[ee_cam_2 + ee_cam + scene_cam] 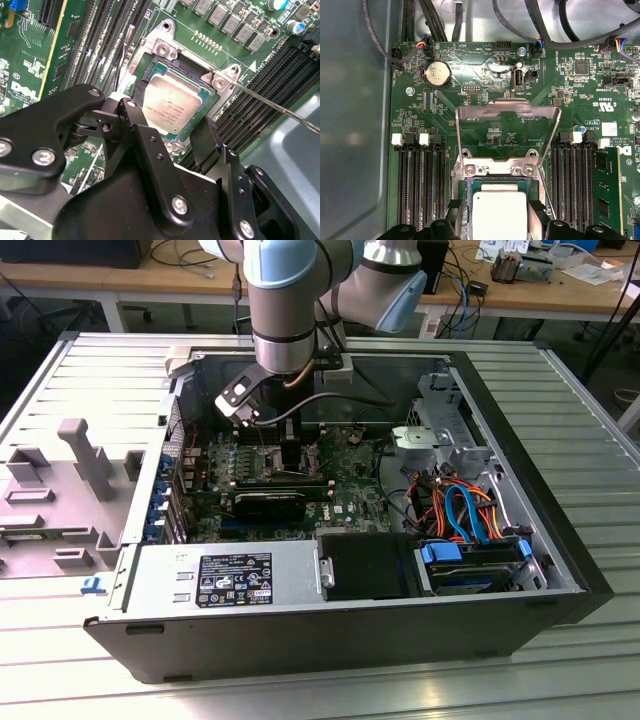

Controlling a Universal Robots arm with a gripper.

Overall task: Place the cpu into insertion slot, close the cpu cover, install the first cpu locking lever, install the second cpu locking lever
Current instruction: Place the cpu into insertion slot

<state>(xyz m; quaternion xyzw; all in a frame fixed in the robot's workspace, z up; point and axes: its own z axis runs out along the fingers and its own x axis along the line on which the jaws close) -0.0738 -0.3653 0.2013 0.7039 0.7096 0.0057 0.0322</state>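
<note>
In the exterior view the arm [285,310] is seen reaching down into the open computer case [300,645], with the gripper [291,455] set low over the green circuit board [355,455]; the socket area is masked by the tool from this side and no progress can be read there. In the second wrist view the gripper [172,117] is seen with its black fingers [136,117] drawn in to the width of the cpu [172,97] and set against two opposite edges, so it is judged to have hold of the chip. The cpu is found over the insertion slot [170,67], low within the silver rim, with a dark strip of socket exposed on the far side; whether it is fully seated cannot be told. A thin lever rod [272,104] is seen standing free to one side of the socket, and a second thin rod [125,50] on the other side, neither hooked down. In the first wrist view the cpu [499,210] is again seen between the fingers [538,217], within the insertion slot [492,170] and flanked by the memory slots [417,185]. The cpu cover [507,106] is found swung up and open beyond the socket, the board being visible through its window. The placing step is therefore judged to be in hand or nearly complete; the closing of the cover and the fastening of both levers are not yet done.
</note>
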